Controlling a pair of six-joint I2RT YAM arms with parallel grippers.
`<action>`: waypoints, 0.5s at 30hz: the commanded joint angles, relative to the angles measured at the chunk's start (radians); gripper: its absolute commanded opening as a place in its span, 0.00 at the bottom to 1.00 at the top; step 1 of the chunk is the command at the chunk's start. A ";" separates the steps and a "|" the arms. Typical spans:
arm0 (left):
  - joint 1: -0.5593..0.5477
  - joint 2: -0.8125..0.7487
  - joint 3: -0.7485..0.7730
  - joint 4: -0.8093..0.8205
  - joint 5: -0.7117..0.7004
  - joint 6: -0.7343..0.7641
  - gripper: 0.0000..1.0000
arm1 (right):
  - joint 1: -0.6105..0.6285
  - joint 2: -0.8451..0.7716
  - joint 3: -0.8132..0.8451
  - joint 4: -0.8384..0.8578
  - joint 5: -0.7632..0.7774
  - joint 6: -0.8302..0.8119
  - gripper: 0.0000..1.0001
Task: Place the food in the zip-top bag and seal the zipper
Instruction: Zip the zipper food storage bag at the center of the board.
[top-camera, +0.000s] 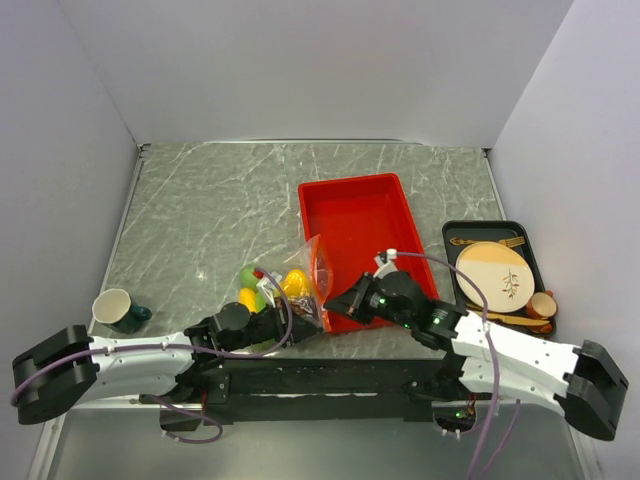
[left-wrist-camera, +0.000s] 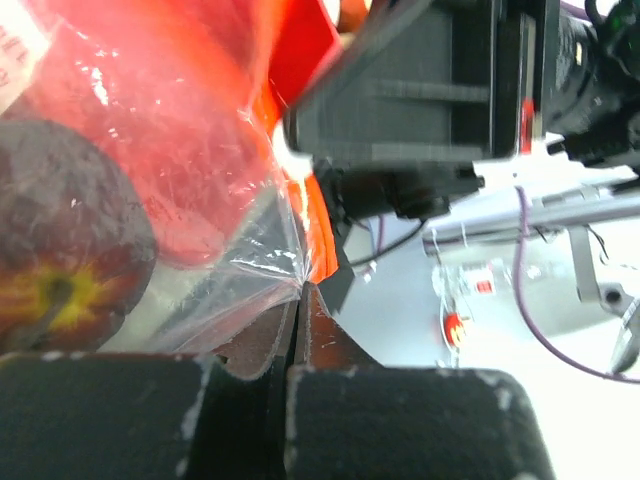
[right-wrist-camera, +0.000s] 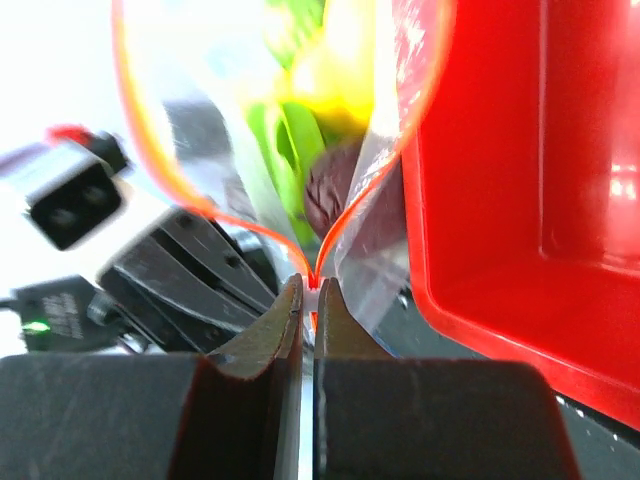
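- a grey marbled table (top-camera: 200, 220) is seen, with both arms reaching in from its near edge.
- a red tray (top-camera: 360, 215) is set near the middle of the table, right of centre.
- a black tray (top-camera: 528, 238) is placed by the right wall, well apart from the bag; a tan plate (top-camera: 492, 270) with wooden cutlery is carried on it.
- the bag (top-camera: 305, 270) is found just left of the red tray's near left corner, held up between the two grippers.
- the left gripper (left-wrist-camera: 300, 290) is clenched on the bag's clear film at its near edge.
- the right gripper (right-wrist-camera: 310, 285) is clenched on the zipper (right-wrist-camera: 362, 190), at the point where its two orange strips meet; above the pinch the strips are spread apart, so the mouth is left open.
- a white cup (top-camera: 113, 308) is stood near the table's left edge.
- the food is gathered at the bag: a yellow piece (top-camera: 294, 283) and a green piece (top-camera: 248, 275) are seen from above, and a dark red fruit (left-wrist-camera: 60, 260) is seen through the film in the left wrist view.
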 joint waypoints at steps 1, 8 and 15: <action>-0.029 0.001 0.030 -0.004 0.199 0.022 0.01 | -0.022 -0.120 -0.025 0.099 0.271 0.036 0.00; -0.029 0.034 0.036 0.012 0.213 0.025 0.01 | -0.022 -0.123 -0.001 0.055 0.315 0.031 0.00; -0.029 -0.002 0.024 -0.026 0.185 0.011 0.01 | -0.042 -0.076 0.061 0.033 0.347 -0.022 0.00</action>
